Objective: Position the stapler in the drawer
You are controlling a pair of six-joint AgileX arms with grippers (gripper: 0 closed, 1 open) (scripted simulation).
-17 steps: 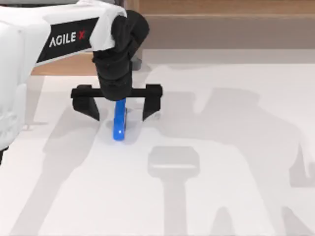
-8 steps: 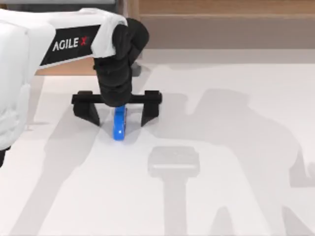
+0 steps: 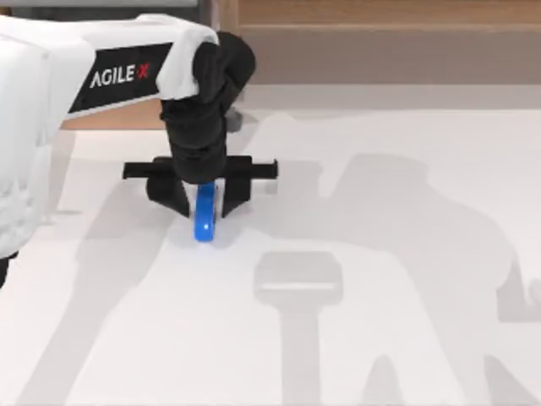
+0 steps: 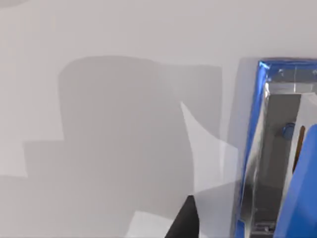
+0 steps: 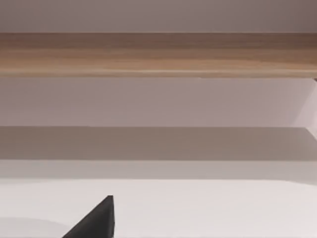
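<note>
Straddling the small bright-blue oblong stapler (image 3: 204,216) is the left arm's black two-finger end effector (image 3: 199,200), down low over the pale grey worktop (image 3: 380,338), left of centre in the top view. Its fingers (image 3: 172,196) sit narrow, one on each long side of the bar, close against it, but I honestly can't tell if they're actually pinching it yet. The stapler lies flat on the worktop, with its near rounded end poking out below the fingers.

Up close in the left wrist view, the stapler (image 4: 277,148) shows glossy blue plastic around a shiny metal channel, so I'd guess it's rigid, fairly light and a bit slick. Squeezing across the narrow width near the middle looks like the sane place to hold it, so it doesn't tip when lifted.

The long brown wooden shelf unit (image 3: 380,51) runs along the far edge. Right arm seems parked; its wrist view looks toward that shelf.
</note>
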